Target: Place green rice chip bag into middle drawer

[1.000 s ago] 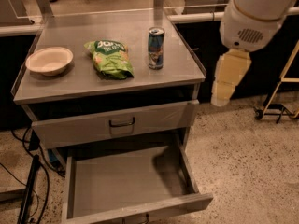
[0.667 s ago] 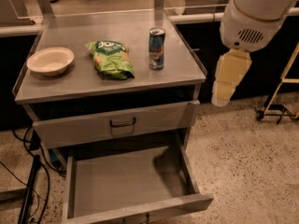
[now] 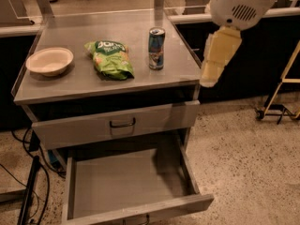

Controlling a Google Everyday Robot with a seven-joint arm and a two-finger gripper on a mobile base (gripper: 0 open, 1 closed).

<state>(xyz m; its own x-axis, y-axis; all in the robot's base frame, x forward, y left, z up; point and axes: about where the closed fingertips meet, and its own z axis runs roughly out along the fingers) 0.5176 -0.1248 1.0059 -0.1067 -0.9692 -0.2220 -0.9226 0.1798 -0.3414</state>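
The hand (image 3: 211, 76), a cream-coloured piece hanging below the white arm housing (image 3: 239, 3), sits at the right of the scene, just off the right edge of the worktop (image 3: 140, 27) and over the floor (image 3: 243, 158). It hangs tilted, its lower tip about level with the worktop's near edge. I cannot tell whether it is open or closed.

Nearest to it on the worktop is the blue drink can (image 3: 156, 48), upright near the right edge. It stands between the hand and the green rice chip bag (image 3: 110, 59). The bag lies flat near the middle of the worktop, just left of the can and apart from it, with its darker top towards the far side. Well to the left rests a pale bowl (image 3: 49, 61).

Below the worktop, the upper drawer front (image 3: 93, 130) with its dark handle (image 3: 123, 123) is almost shut. Under it, the middle drawer (image 3: 140, 212) is pulled out towards the near side, its long grey tray open from above.

On the floor, dark cables (image 3: 28, 191) run at the left of the cabinet. A yellow stand (image 3: 281, 97) is at the far right.
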